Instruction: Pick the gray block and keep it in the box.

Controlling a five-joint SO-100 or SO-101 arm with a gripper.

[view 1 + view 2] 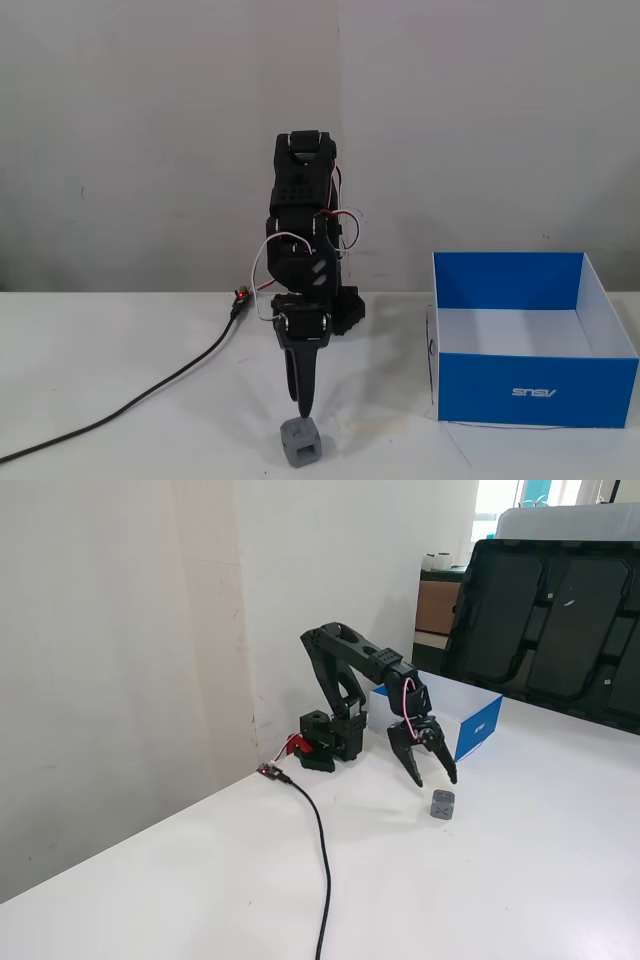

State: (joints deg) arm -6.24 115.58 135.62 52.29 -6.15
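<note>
one arm, one block, one box: position record

we see the black arm (pixel 303 230) reaching forward and down from its base by the wall, in both fixed views. we place the gripper (pixel 436 778) just above and behind the gray block (pixel 443 804), tips pointing down at the table (pixel 250 880). in a fixed view from the side, the two fingers (pixel 415 765) stand spread in a narrow v, with a clear gap between the tips. nothing sits between them. in a fixed view from the front, the gripper (pixel 303 405) appears as a single dark blade, its tip ending right at the top edge of the gray block (pixel 301 441); we cannot tell from that view whether the tip touches the block.

we find the gray block resting on the table, apart from the box (pixel 535 390) and outside it. in the front view, the box lies to the right of the block, blue outside, white inside, with a white logo on its front wall. in the side view, the box (pixel 478 725) sits beyond the gripper, near the dark panel (pixel 550 630).

we also note a black cable (pixel 322 850) running across the table to a small connector (pixel 271 772) near the arm's base.
</note>
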